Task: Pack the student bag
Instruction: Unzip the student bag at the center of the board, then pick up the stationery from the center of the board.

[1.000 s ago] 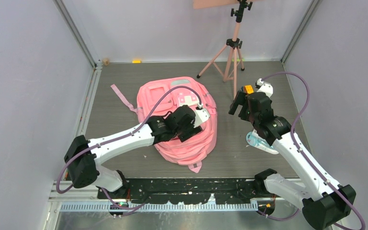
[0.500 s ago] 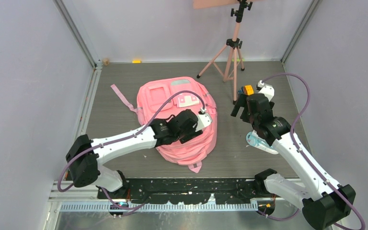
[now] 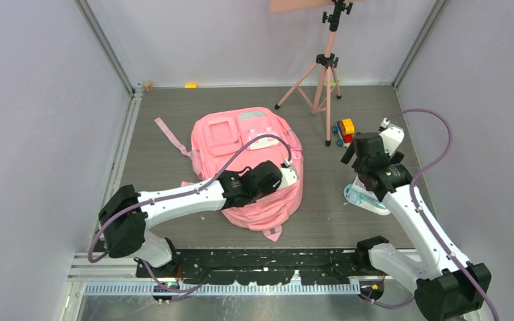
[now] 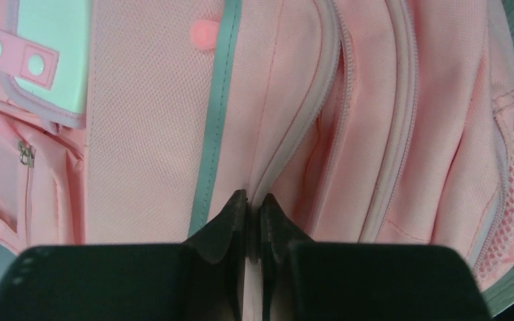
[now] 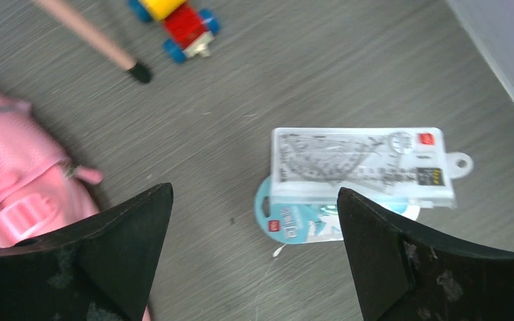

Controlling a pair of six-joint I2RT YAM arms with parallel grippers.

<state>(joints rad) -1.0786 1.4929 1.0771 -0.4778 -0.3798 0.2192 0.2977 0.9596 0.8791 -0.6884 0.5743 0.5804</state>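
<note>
The student bag [image 3: 241, 137], a big pink backpack, lies flat mid-table. My left gripper [image 3: 288, 176] rests on its right side. In the left wrist view the black jaws [image 4: 253, 204] are pinched together on a pale zip seam of the bag [image 4: 140, 120], a thin strip of it caught between the tips. My right gripper [image 3: 358, 160] hangs open over the table right of the bag. Its wide-apart fingers [image 5: 127, 234] frame a clear plastic ruler case [image 5: 361, 160] lying on a teal packet [image 5: 294, 221], neither touched. The bag's corner [image 5: 13, 180] shows at the left.
A red, yellow and blue toy car [image 3: 343, 129] stands near a foot of the pink tripod [image 3: 324, 73]. The ruler case [image 3: 368, 199] lies under the right arm. A loose pink strap [image 3: 170, 134] trails left of the bag. Grey walls close in on three sides.
The left gripper sank a little over the bag's right side and closed on the zip seam. The right arm swung right, uncovering the toy car, still open.
</note>
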